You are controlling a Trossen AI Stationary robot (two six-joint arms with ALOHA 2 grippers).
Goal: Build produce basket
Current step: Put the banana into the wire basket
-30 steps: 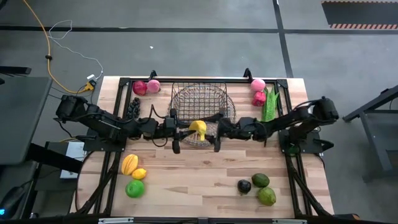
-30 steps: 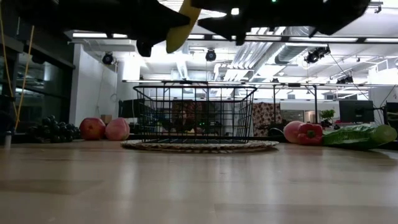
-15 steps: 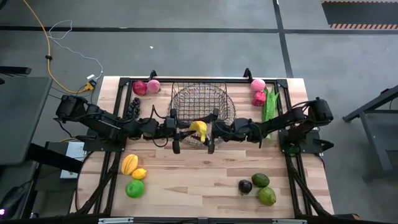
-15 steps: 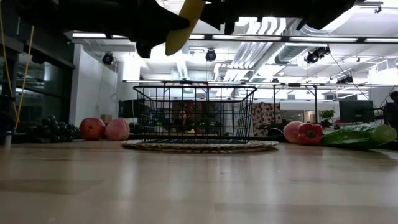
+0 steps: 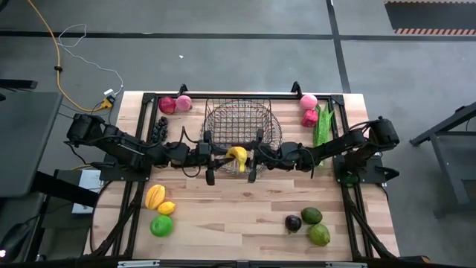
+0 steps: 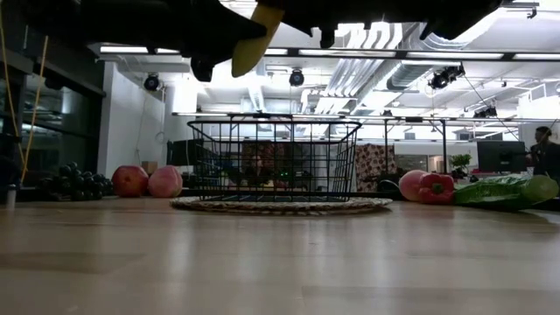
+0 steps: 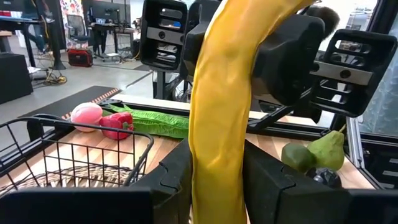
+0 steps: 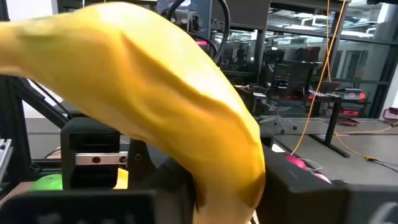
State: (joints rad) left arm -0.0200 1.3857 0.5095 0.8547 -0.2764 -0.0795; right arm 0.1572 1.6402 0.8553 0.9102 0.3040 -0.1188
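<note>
Both hands, left hand (image 5: 214, 158) and right hand (image 5: 253, 157), appear clamped on one banana (image 5: 237, 154) held above the desk (image 5: 230, 212), near the basket (image 5: 242, 119). Opposing pulls could snap it.

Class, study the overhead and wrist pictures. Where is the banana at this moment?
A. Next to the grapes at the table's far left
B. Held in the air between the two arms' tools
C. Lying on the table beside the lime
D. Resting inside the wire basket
B: the banana sits between the left tool and the right tool, each wrist view showing its own fingers closed around it, beside the basket, not in it.
</note>
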